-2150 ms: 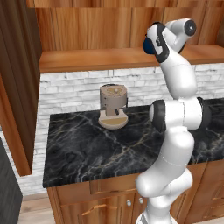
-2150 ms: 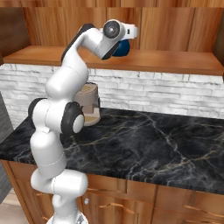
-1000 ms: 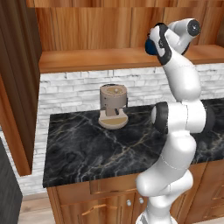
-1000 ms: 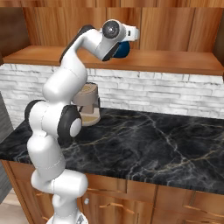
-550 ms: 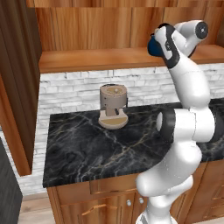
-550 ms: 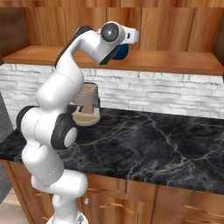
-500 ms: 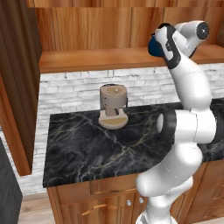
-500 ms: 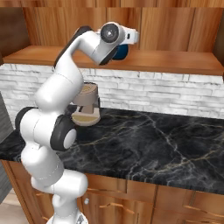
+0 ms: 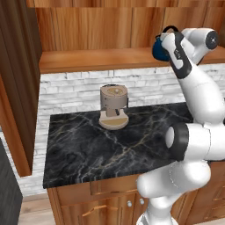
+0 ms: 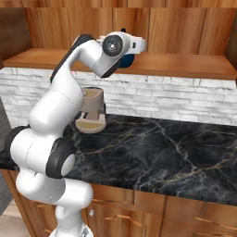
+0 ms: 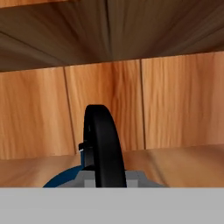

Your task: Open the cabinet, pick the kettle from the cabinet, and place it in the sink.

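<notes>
Gripping the black loop handle of the kettle (image 9: pixel 159 49), the gripper (image 11: pixel 99 173) has its fingers closed tight on it, the blue body hanging just below them over the wooden shelf of the cabinet (image 9: pixel 96 59). Beyond the fingers stands the cabinet's plank back wall. Far below them, a tan coffee machine (image 9: pixel 113 107) sits on the black marble counter (image 9: pixel 83 149).

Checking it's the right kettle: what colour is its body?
Dark blue, with a black loop handle; the kettle shows best in the left base view, held up by the gripper.
</notes>
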Tool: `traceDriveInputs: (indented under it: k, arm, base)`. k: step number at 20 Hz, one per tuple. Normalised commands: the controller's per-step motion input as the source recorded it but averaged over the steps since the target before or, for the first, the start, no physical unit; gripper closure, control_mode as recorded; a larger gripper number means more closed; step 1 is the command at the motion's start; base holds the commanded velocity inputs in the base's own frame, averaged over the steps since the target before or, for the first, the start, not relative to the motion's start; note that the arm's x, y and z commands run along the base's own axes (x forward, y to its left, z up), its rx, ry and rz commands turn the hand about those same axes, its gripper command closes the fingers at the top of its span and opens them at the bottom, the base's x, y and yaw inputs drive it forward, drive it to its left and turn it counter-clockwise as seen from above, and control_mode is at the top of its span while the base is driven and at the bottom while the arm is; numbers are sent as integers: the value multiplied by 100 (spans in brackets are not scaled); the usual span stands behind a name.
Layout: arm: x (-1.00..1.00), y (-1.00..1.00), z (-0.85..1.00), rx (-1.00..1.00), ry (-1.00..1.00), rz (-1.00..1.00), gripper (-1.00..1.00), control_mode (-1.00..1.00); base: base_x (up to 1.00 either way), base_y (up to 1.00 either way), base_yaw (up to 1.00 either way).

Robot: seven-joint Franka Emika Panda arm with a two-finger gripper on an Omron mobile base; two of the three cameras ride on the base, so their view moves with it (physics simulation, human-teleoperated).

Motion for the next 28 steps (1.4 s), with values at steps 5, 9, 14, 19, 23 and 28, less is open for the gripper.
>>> traceDriveInputs:
  k: [5, 9, 14, 19, 23, 28]
  arm:
    - [-48, 0, 0, 3, 0, 0, 100, -100]
    - [-51, 0, 1, 5, 0, 1, 100, -100]
    - [-50, 0, 2, 3, 0, 6, 100, -100]
    - [-51, 0, 0, 0, 0, 9, 100, -100]
    - [-55, 0, 0, 0, 0, 11, 100, -100]
    - [-59, 0, 0, 0, -3, 7, 100, -100]
  base:
    - [0, 0, 0]
    - [0, 0, 0]
    - [0, 0, 0]
    - [0, 0, 0]
    - [0, 0, 0]
    - [0, 0, 0]
